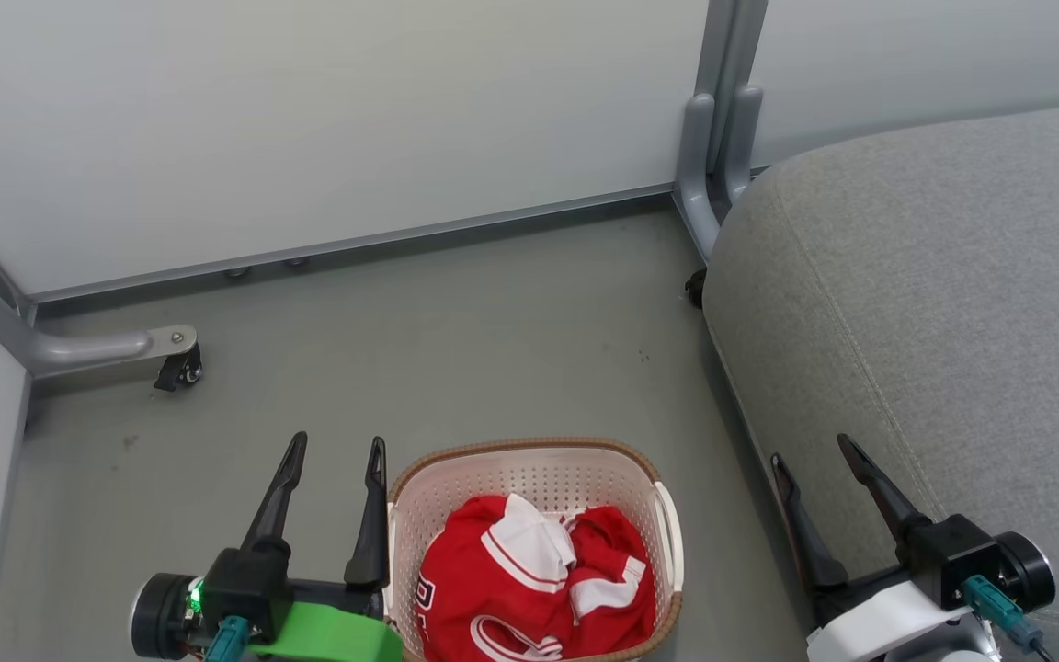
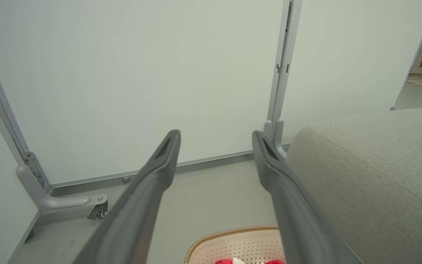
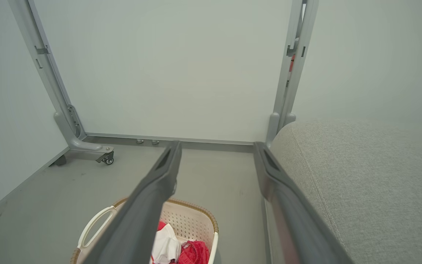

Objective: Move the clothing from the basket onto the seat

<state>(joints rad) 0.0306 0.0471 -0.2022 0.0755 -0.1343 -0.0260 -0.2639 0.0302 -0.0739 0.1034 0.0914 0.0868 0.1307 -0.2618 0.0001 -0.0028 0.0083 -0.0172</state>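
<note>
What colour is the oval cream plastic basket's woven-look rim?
Brown woven-look rim; clearest in the head view.

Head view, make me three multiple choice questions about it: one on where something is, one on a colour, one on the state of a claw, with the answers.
1. Where does the basket stand?
A. On the floor, to the left of the seat
B. On top of the seat
C. On a table

2. What is the main colour of the clothing?
A. Blue
B. Red
C. Green

3. What state is the left claw in?
A. Shut on the clothing
B. Shut on a basket handle
C. Open, holding nothing

Answers:
1 A: the basket sits on the grey floor beside the cushion's edge.
2 B: the fabric is red with white trim.
3 C: its fingers stand apart with nothing between them.
</note>
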